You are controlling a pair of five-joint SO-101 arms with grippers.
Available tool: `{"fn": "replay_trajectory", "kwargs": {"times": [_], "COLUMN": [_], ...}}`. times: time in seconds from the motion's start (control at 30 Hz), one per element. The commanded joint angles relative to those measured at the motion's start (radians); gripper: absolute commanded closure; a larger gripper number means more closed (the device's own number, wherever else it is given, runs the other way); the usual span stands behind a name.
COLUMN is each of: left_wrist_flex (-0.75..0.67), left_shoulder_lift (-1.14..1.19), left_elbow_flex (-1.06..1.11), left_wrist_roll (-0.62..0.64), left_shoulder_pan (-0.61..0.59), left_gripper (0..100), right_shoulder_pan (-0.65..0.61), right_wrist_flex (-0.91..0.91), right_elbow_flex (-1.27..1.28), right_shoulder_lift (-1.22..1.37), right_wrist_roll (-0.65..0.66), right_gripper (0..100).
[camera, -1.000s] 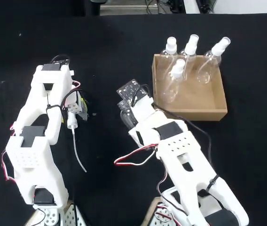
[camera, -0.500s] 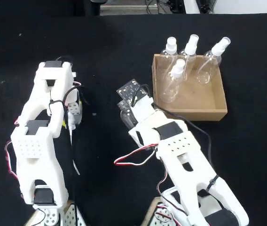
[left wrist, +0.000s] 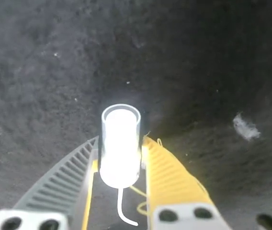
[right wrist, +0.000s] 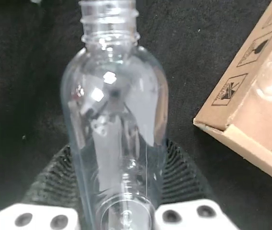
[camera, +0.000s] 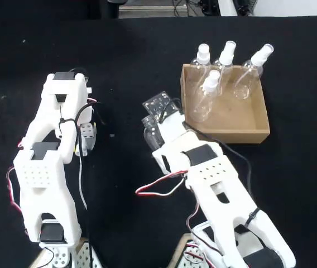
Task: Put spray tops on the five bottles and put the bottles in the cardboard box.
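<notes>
Left gripper (left wrist: 120,152) is clamped on a spray top (left wrist: 120,127), one finger on each side of it. The top's long axis runs along the fingers: white cap end points out past the fingertips, away from the wrist, and the thin dip tube (left wrist: 121,211) trails back between the fingers. In the high view the left gripper (camera: 86,137) is over the black table (camera: 147,50), well apart from the box. The dip tube (camera: 81,181) runs from it toward the arm's base.

Right gripper (right wrist: 119,160) is clamped on a clear bottle (right wrist: 114,96) low on its body. The bottle's long axis lies along the fingers, base at the gripper, open threaded neck pointing away from the wrist, no top on it. In the high view the right gripper (camera: 155,125) and bottle (camera: 152,134) are just beside the near left corner of the cardboard box (camera: 225,133), outside it. One box corner (right wrist: 251,120) is near the bottle.

Four bottles with spray tops on are in the box, three along its far side and one nearer, at the left: (camera: 203,56), (camera: 227,53), (camera: 262,54), (camera: 210,84). Their tops point toward the table's far edge. Upright or leaning, cannot tell.
</notes>
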Motion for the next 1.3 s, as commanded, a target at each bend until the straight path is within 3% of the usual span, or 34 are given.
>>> {"fn": "replay_trajectory", "kwargs": {"times": [0.0, 0.33, 0.53, 0.87, 1.07, 1.27], "left_wrist_flex": [0.003, -0.152, -0.227, -0.431, -0.442, -0.433], "left_shoulder_lift": [-0.1, -0.397, -0.623, -0.922, -1.091, -1.112], "left_elbow_flex": [0.005, 0.246, 0.308, 0.291, 0.122, -0.007], "left_wrist_roll": [-0.025, -0.015, 0.086, 0.241, 0.242, 0.222], "left_shoulder_pan": [-0.004, -0.012, 0.001, 0.122, 0.22, 0.34], "left_gripper": [97, 97, 97, 97, 97, 97], "right_shoulder_pan": [-0.015, -0.015, -0.015, -0.015, -0.015, -0.015], "right_wrist_flex": [-0.044, -0.133, -0.137, -0.272, -0.27, -0.269], "right_elbow_flex": [0.007, 0.185, 0.236, 0.366, 0.433, 0.498], "right_shoulder_lift": [-0.045, -0.335, -0.443, -0.573, -0.725, -0.868], "right_wrist_roll": [-0.012, -0.031, -0.032, -0.032, -0.034, -0.034], "right_gripper": [98.8, 98.8, 98.8, 98.8, 98.8, 98.8]}}
